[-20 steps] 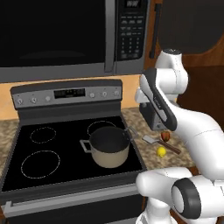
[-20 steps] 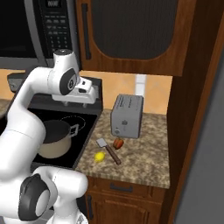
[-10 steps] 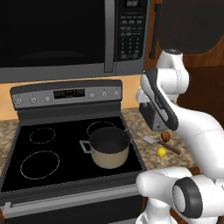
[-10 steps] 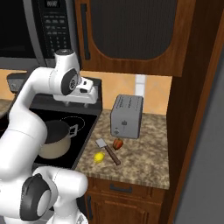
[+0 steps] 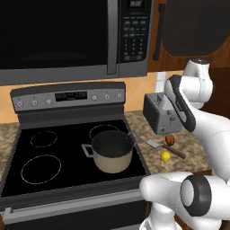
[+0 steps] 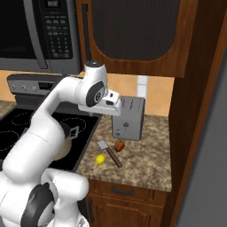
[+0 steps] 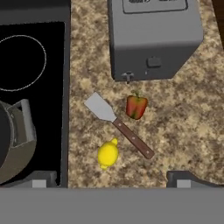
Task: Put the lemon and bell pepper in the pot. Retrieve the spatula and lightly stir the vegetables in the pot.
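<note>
Pot [image 5: 112,151] sat on the black stovetop [image 5: 54,157], toaster [image 7: 153,37] on the granite counter [image 7: 183,127], and before it lay the spatula [image 7: 118,124] with bell pepper [image 7: 136,106] and lemon [image 7: 108,154] on either side, while the gripper [image 7: 113,183] hung above, jaws wide, holding and touching nothing.

Setting is presenting as a home kitchen. A black glass-top stove [image 5: 67,152] with a knob panel is sitting under a built-in microwave [image 5: 76,36]. A speckled granite counter [image 6: 146,159] is carrying a grey toaster [image 6: 128,117], and dark wooden cabinets [image 6: 137,31] are hanging above it.
</note>
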Controlling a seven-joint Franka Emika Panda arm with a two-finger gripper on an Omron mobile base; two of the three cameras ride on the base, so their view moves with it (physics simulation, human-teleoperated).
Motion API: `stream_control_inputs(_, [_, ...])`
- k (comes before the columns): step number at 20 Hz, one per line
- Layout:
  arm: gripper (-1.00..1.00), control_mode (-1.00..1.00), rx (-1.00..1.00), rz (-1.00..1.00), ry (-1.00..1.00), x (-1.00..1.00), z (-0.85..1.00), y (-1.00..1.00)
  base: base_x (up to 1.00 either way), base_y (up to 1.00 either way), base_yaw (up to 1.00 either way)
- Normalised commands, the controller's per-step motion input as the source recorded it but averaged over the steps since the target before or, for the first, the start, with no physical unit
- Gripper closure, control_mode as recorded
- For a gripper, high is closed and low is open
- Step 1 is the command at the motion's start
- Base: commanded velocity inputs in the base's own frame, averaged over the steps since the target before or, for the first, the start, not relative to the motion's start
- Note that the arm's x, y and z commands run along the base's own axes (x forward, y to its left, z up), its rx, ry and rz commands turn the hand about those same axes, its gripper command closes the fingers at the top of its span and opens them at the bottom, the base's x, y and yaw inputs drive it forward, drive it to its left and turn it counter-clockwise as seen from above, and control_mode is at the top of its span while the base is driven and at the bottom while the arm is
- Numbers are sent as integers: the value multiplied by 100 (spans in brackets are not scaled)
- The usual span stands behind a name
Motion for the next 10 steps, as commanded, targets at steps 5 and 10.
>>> stream_control_inputs(5, [-100,-100,2,-2,2,7,-80,-76,0,0,0])
stream_control_inputs(10, [-100,-100,0,0,0,2,-74,-25,0,0,0])
